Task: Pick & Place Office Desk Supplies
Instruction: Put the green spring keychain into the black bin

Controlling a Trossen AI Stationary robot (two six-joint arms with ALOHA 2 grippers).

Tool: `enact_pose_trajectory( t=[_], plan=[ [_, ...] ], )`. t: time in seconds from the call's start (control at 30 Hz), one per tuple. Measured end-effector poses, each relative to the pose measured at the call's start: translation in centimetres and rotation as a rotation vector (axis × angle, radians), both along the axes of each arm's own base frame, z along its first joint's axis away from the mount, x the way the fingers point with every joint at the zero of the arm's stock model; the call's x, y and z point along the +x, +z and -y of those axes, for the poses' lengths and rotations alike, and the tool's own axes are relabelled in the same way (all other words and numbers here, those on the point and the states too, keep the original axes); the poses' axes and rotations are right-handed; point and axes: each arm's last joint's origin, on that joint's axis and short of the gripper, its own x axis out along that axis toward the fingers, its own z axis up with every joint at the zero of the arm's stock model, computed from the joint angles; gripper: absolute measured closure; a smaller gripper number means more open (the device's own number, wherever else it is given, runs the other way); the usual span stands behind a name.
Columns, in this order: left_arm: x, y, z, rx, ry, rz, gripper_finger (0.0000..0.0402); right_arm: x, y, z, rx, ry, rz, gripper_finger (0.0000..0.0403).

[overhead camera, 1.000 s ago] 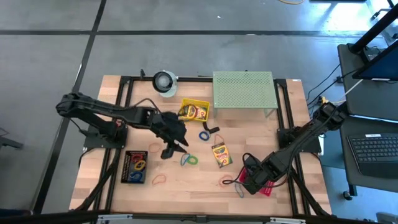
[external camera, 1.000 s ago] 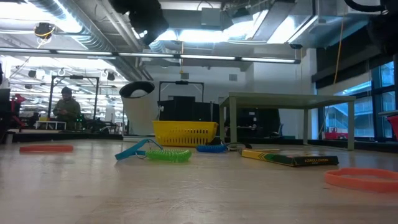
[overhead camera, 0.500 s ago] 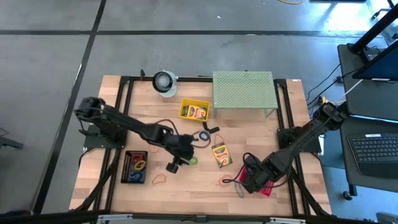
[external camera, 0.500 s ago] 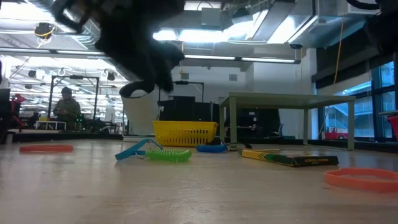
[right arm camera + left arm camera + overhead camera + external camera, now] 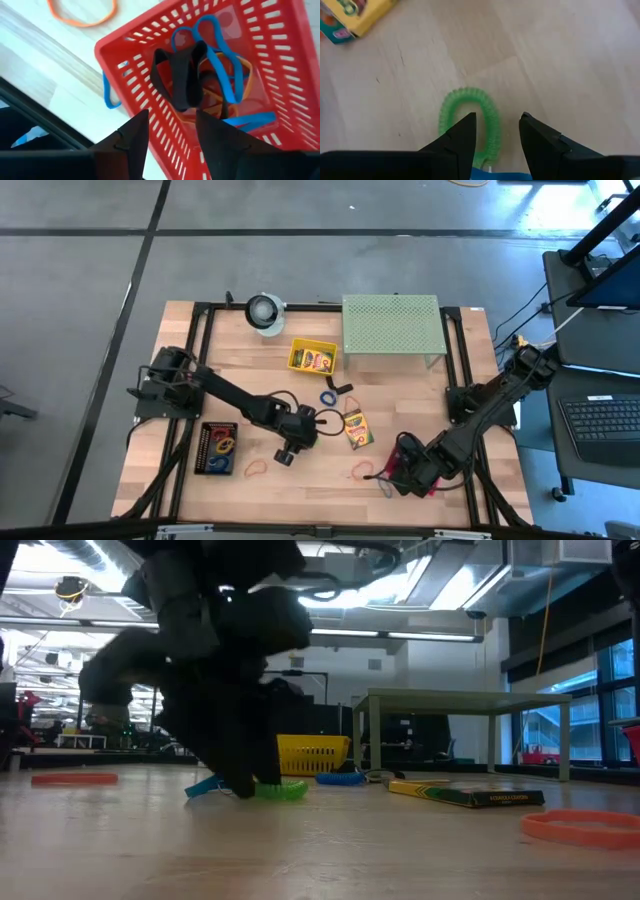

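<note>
Left wrist view puts my left gripper (image 5: 497, 135) right down over the green coiled band (image 5: 468, 120), jaws parted a moderate way and empty, one finger on the loop's near arc and the other just outside it. I judge the band light, soft and springy, apt to squirm or flip off a shallow pinch, so I would take one side of the loop squarely between the pads, low against the worktop (image 5: 560, 55). A blue band (image 5: 492, 175) peeks in just behind the fingers, touching or nearly touching the green one, and could come up with it. One corner of a yellow crayon box (image 5: 355, 15) lies well apart. On the other side, the right gripper (image 5: 170, 135) hovers over the red basket (image 5: 125, 45), jaws partly open with nothing between them; blue and orange bands and a black clip lie inside, another blue band (image 5: 107, 95) hangs at the basket's outer wall, and an orange band (image 5: 82, 15) lies on the wood beyond. Only the high view shows the whole layout: left gripper (image 5: 300, 430) mid-worktop, right gripper (image 5: 405, 470) at the front right, the yellow bin (image 5: 313, 357) behind. The low view confirms what the overhead cannot, that the left gripper is down at the surface beside the green band (image 5: 285, 790).
</note>
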Motion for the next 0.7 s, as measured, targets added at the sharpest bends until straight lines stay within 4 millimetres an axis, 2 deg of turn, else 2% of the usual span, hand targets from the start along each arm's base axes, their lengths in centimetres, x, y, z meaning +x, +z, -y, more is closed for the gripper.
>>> enact_pose_trajectory(
  t=[0.27,0.37,0.5,0.7],
  plan=[
    [0.7,-0.9,0.5,0.088,0.040,-0.019,0.0264,0.1,0.0,-0.2,0.010,-0.006,0.020,0.0241],
    [0.6,-0.8,0.8,0.098,0.052,-0.025,0.0300,0.1,0.1,-0.2,0.004,-0.026,0.035,0.0241],
    [0.4,-0.7,1.3,0.098,0.031,-0.023,0.0379,0.1,0.1,-0.2,0.003,-0.028,0.035,0.0241],
    [0.9,0.1,1.7,0.082,0.050,-0.018,0.0395,0.2,0.1,-0.1,-0.017,-0.035,0.057,0.0241]
  ],
)
